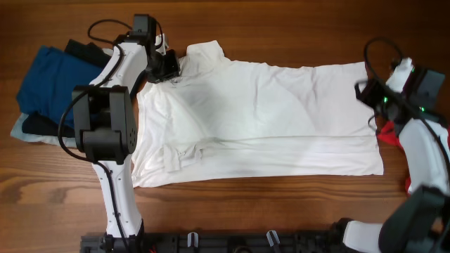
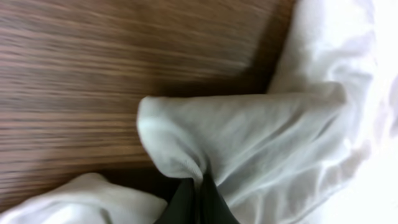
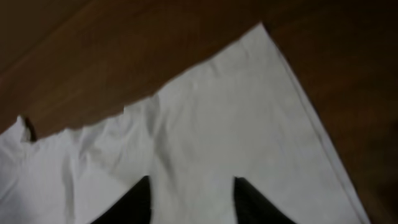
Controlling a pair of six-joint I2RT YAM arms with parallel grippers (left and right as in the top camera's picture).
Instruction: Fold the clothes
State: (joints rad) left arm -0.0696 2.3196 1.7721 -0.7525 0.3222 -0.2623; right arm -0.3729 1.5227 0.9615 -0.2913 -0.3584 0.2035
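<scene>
Your left gripper [image 1: 171, 70] is pinched tight on the white T-shirt [image 1: 267, 119]; your right gripper [image 3: 191, 180] is part open above its corner.
You have the white T-shirt folded over lengthwise across the middle of the table [image 1: 281, 28], plain side up, collar toward the left edge; your left fingers [image 2: 183, 205] clamp a bunched fold near the collar; your right fingers [image 3: 140, 199] stand apart over the far hem corner by the right edge, gripping nothing; a blue garment [image 1: 46, 81] and a black garment [image 1: 81, 49] lie piled at the left edge, a red garment [image 1: 390, 133] at the right edge.
</scene>
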